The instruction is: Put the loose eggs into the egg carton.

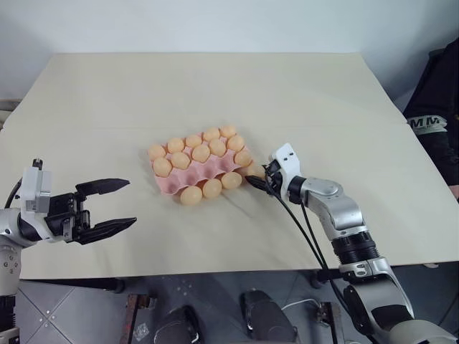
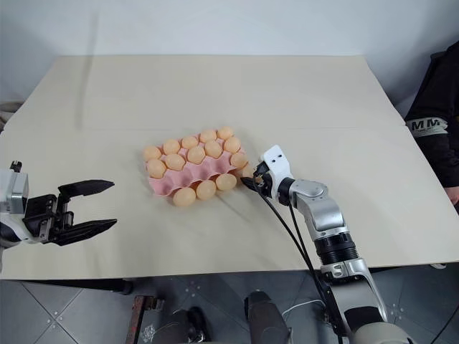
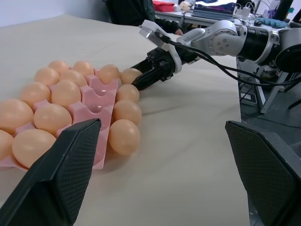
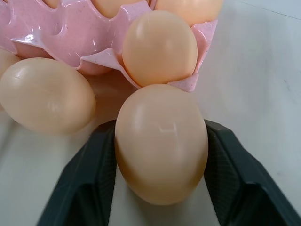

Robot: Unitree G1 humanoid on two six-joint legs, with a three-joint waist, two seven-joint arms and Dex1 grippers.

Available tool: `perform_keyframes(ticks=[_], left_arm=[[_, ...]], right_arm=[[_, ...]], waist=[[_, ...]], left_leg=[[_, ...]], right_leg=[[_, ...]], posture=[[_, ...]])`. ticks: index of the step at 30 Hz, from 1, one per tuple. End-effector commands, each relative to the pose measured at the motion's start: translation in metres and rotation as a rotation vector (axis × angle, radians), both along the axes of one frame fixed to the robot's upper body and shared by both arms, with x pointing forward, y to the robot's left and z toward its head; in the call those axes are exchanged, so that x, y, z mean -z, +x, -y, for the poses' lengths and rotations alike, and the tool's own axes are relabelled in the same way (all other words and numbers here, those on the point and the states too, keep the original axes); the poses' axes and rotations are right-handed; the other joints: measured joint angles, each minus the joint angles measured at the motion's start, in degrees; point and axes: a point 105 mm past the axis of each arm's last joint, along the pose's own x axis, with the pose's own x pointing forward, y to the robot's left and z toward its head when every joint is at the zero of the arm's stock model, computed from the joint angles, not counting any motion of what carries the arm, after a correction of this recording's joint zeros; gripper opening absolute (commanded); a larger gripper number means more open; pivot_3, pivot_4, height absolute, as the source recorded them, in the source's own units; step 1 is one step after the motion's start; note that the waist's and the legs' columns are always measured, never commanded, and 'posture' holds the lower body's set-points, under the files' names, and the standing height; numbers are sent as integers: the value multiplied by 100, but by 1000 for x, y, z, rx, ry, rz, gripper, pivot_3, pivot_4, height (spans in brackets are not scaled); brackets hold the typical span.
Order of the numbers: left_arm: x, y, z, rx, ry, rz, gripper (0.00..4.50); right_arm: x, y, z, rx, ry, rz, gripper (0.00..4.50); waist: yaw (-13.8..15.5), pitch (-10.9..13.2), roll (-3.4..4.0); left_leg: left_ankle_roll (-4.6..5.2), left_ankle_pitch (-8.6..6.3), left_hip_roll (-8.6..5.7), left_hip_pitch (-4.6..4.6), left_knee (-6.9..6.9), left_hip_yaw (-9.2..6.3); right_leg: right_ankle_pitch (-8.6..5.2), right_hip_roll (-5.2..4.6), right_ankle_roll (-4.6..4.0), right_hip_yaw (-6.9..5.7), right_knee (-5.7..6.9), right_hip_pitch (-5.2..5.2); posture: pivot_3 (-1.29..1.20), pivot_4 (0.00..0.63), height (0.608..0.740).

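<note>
The pink egg carton lies mid-table, its back rows holding several peach-orange eggs and its near row showing bare pink cups. Three loose eggs rest on the table against its near edge. A further loose egg sits by the carton's right corner, and my right gripper is shut on it, one black finger pressed to each side. Well left of the carton, my left gripper hovers open and holds nothing.
A person in dark clothing stands at the table's right edge. Black cables run along my right forearm. The beige table has free room behind and on both sides of the carton. A cluttered desk stands beyond the table.
</note>
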Motion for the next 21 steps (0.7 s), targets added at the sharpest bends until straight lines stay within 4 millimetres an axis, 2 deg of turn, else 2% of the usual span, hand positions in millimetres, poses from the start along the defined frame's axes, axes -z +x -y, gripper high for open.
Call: perform_keyframes(ticks=[1, 4, 7, 11, 14, 17, 21], left_arm=[[-11, -2, 0, 2, 10, 45, 4500], [-11, -2, 0, 3, 9, 45, 4500], [-11, -1, 0, 4, 8, 44, 4500], [-11, 0, 0, 7, 5, 47, 4500], [-11, 0, -2, -3, 2, 53, 4500], [-11, 0, -4, -14, 3, 59, 4500], [-11, -3, -5, -25, 3, 66, 4500]], right_arm=[[-33, 4, 7, 6, 18, 97, 2549], [-53, 6, 11, 5, 13, 147, 2549], [-76, 6, 5, -11, 26, 178, 2549], [-99, 1, -21, -76, 53, 218, 2549], [-110, -4, -51, -138, 88, 226, 2549], [-105, -8, -77, -180, 105, 201, 2549], [-83, -7, -91, -200, 64, 167, 2549]], waist=[[0, 0, 0], [-1, 1, 1], [-8, 1, 1], [-11, 1, 1], [-13, 1, 1], [-20, 1, 1], [-5, 1, 0]], left_leg=[[0, 0, 0, 0, 0, 0], [0, 0, -1, 0, 0, 0], [0, 0, 1, 0, 0, 0], [-4, 2, 4, 1, -5, 0], [-6, 1, 3, -1, -8, -1], [-6, 1, 4, -2, -10, 0], [-7, 1, 2, -6, -11, -2]], right_leg=[[0, 0, 0, 0, 0, 0], [0, -1, 0, 1, -1, 0], [0, 0, 0, 1, 1, -1], [0, 4, -1, 1, 2, -4], [0, 3, -1, 0, 0, -6], [0, 4, 0, 0, 1, -10], [0, 0, 0, -6, -3, -9]], posture=[[0, 150, 740], [0, 150, 740], [0, 150, 740], [0, 150, 740], [0, 150, 740], [0, 150, 740], [0, 150, 740]])
